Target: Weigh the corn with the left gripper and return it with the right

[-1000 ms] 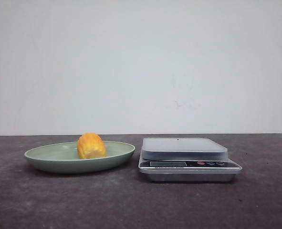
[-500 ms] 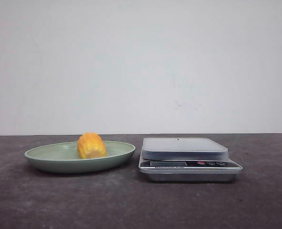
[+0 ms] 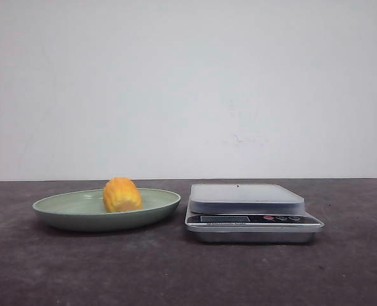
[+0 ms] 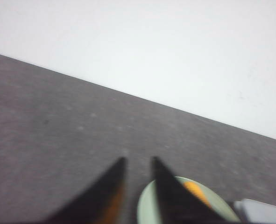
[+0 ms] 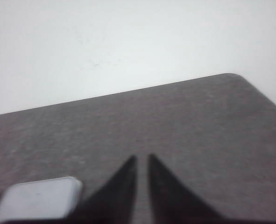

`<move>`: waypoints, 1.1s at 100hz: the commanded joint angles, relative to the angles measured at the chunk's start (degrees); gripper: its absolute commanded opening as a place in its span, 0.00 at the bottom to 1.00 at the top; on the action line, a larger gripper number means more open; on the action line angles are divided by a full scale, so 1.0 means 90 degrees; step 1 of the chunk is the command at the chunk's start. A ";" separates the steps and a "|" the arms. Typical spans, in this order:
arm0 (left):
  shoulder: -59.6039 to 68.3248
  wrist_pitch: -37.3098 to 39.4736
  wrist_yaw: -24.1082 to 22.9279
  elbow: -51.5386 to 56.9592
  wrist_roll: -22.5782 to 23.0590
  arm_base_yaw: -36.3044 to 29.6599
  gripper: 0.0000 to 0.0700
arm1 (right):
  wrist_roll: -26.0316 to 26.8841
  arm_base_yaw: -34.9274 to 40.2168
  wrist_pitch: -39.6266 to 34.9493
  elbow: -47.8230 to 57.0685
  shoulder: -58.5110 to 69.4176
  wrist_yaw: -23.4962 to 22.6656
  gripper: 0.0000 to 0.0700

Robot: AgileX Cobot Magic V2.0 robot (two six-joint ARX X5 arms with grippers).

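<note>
The corn (image 3: 122, 194), a stubby yellow-orange cob piece, lies in a pale green plate (image 3: 48, 207) on the left of the dark table. Neither gripper shows in the front view. In the left wrist view my left gripper (image 4: 138, 159) hangs above the table short of the plate (image 4: 147, 207), its fingers a little apart and empty. The corn (image 4: 196, 191) peeks out behind one finger. In the right wrist view my right gripper (image 5: 141, 157) has its fingers nearly together and holds nothing.
A silver kitchen scale (image 3: 245, 194) with an empty platform stands right of the plate. It also shows in the left wrist view (image 4: 264, 210) and the right wrist view (image 5: 35, 198). The table's rounded far corner (image 5: 231, 75) meets a white wall.
</note>
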 commanded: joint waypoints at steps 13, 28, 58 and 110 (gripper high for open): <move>0.1355 -0.0653 0.0525 0.1698 0.0121 -0.0056 0.64 | 0.0022 0.0000 -0.0279 0.0867 0.0704 -0.0464 0.63; 0.2373 -0.0704 0.0646 0.2521 0.0163 -0.0483 0.63 | -0.0141 0.0085 -0.0561 0.1438 0.1090 -0.0495 0.63; 0.4483 -0.0444 0.0002 0.2824 0.0046 -0.1751 0.61 | -0.0294 0.0253 -0.0913 0.2130 0.1479 -0.0546 0.63; 0.7533 0.0865 -0.0340 0.2824 -0.0160 -0.2465 0.62 | -0.0454 0.0296 -0.0964 0.2137 0.1542 -0.0595 0.71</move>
